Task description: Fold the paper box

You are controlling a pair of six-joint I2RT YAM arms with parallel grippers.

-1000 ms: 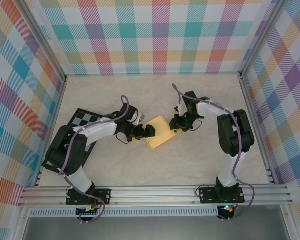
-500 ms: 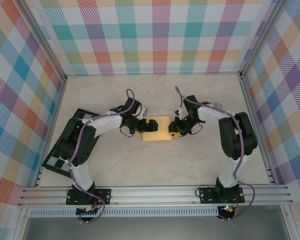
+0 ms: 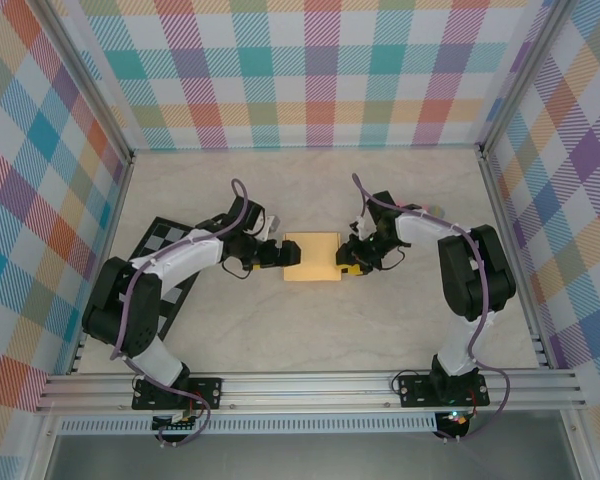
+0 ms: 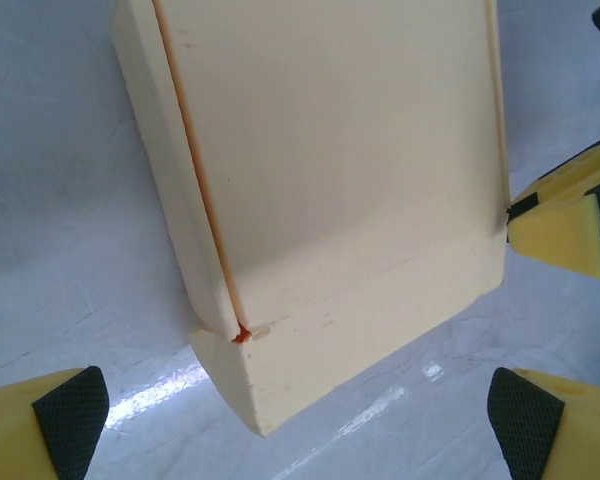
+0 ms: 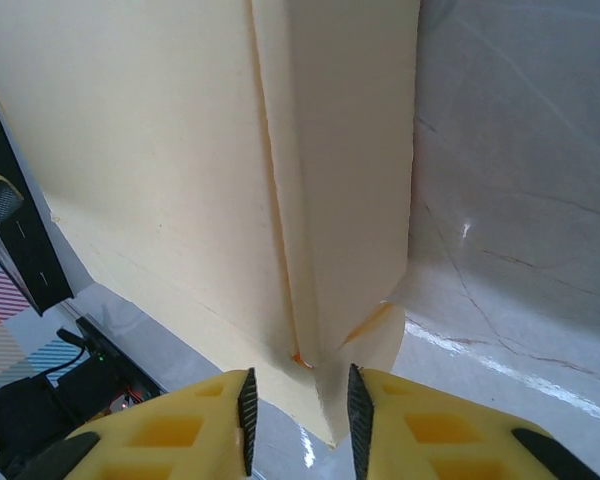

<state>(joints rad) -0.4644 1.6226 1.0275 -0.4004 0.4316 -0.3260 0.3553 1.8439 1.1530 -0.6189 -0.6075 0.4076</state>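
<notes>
The paper box [image 3: 312,257] lies flat on the counter [image 3: 400,310], seemingly near its last fold. At its left end the left end effector [image 4: 297,412] stands released. At its right edge the right end effector [image 5: 300,415] straddles a side flap, and I cannot tell if it is grasping. Next, that flap likely needs tucking.

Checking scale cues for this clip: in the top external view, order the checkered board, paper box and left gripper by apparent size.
1. checkered board, though the left arm covers part.
2. paper box.
3. left gripper, clearly smallest.

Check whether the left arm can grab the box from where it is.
Probably yes: the left gripper is wide open, the box sits right in front of it, nothing between.
</notes>
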